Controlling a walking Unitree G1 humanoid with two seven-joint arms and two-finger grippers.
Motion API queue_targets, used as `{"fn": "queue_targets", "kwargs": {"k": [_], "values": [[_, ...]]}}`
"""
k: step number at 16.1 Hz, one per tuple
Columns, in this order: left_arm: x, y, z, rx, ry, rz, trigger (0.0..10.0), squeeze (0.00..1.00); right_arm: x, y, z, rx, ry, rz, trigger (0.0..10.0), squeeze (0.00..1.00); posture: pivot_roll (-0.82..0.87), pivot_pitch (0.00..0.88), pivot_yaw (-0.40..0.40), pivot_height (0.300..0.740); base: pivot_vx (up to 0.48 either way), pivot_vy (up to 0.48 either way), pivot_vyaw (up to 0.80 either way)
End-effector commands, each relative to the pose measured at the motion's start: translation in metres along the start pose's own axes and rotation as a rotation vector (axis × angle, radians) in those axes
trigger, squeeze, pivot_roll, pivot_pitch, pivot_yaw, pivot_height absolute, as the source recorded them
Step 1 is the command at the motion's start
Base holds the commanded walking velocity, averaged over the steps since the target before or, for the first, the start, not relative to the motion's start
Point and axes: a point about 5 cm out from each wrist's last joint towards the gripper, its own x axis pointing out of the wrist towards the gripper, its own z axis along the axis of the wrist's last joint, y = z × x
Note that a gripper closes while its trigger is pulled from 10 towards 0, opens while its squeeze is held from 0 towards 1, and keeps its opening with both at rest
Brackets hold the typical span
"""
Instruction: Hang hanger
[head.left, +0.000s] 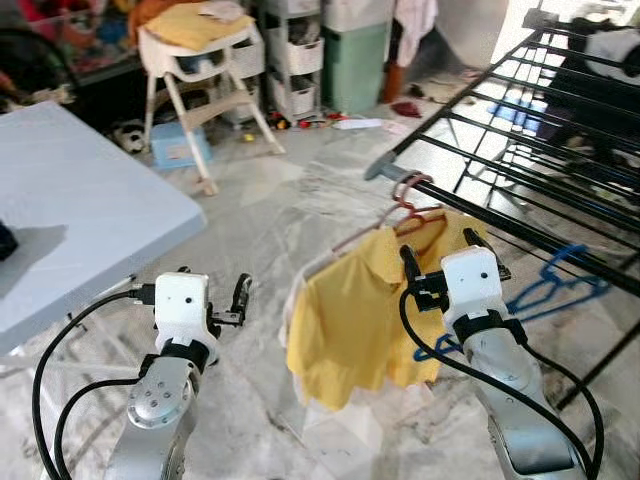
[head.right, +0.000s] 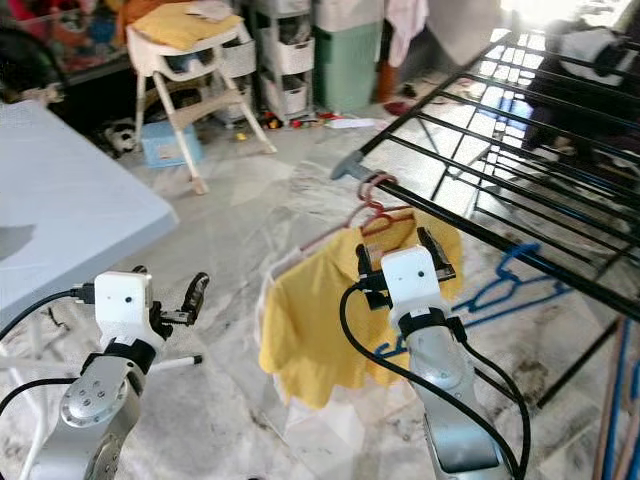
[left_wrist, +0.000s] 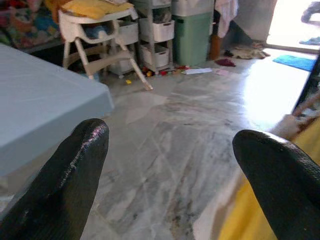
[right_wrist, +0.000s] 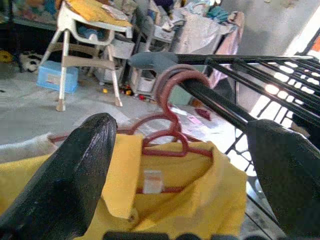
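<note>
A yellow shirt (head.left: 355, 315) hangs on a pink hanger (head.left: 409, 205) whose hook sits over the outer rail of the black drying rack (head.left: 520, 130). The wrist view shows the hook (right_wrist: 172, 85) wrapped over the rail. My right gripper (head.left: 445, 250) is open just in front of the shirt's collar, its fingers (right_wrist: 75, 170) apart on either side of the hanger neck without touching it. My left gripper (head.left: 215, 290) is open and holds nothing, low over the floor to the left of the shirt, near the table corner.
A light blue table (head.left: 80, 210) stands at the left. A blue hanger (head.left: 545, 285) hangs from the rack's outer rail. A white high chair (head.left: 200, 70), storage drawers (head.left: 295, 55) and a green bin (head.left: 355, 60) stand at the back. Marble floor lies between.
</note>
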Motion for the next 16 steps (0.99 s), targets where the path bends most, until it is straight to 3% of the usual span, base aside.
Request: {"fn": "queue_targets", "kwargs": {"k": [1,9,13,16], "values": [[-0.0013,0.0031,-0.0008,0.006,0.005,0.033,10.0,0.00,0.0026,0.0020,0.0027,0.012,-0.015,0.016,10.0,0.00,0.00,0.037,-0.003,0.740,0.000,0.000,0.80],[0.0022,0.0057,-0.0008,0.055,0.002,0.077,10.0,0.00,0.0060,0.0059,0.0046,0.038,-0.029,0.048,10.0,0.00,0.00,0.026,-0.002,0.740,0.000,0.000,0.80],[0.0005,0.0110,0.0006,0.090,-0.005,0.152,10.0,0.00,0.0062,0.0078,0.0054,0.055,-0.037,0.070,10.0,0.00,0.00,0.026,-0.006,0.740,0.000,0.000,0.80],[-0.0039,0.0082,-0.0030,0.056,0.012,0.126,10.0,0.00,0.0060,0.0105,0.0069,0.077,-0.049,0.101,10.0,0.00,0.01,0.018,-0.009,0.740,0.000,0.000,0.80]]}}
